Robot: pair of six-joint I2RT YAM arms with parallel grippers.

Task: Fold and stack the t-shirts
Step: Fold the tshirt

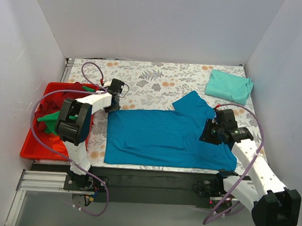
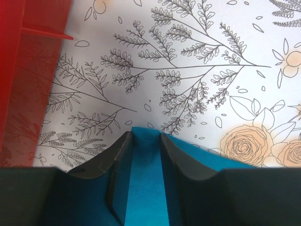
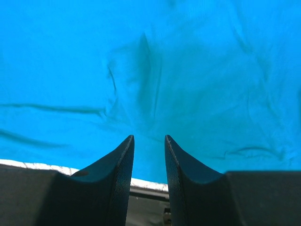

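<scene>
Black fingers of the left pincer (image 2: 146, 136) fill the bottom of its wrist view, narrowly apart over the far-left corner of the blue t-shirt (image 1: 160, 133). We cannot tell whether they have bitten the cloth or only straddle it. On the other side, the right pincer (image 3: 149, 139) stands parted over the right part of the shirt's body, with nothing visibly held.

We judge the main risk to be a thin catch. With so little corner between the left fingers, the cloth could slip out on lifting, or only one layer could rise, skewing the fold. An unmatched lift by the two arms would drag the shirt sideways.

Room is tight on the left, where the red tray (image 1: 25, 152) sits just beside that arm. The near hem lies close to the tabletop (image 1: 142, 77) edge. The far middle is bare print, and the folded mint t-shirt (image 1: 228, 85) lies well apart in the far-right corner.
</scene>
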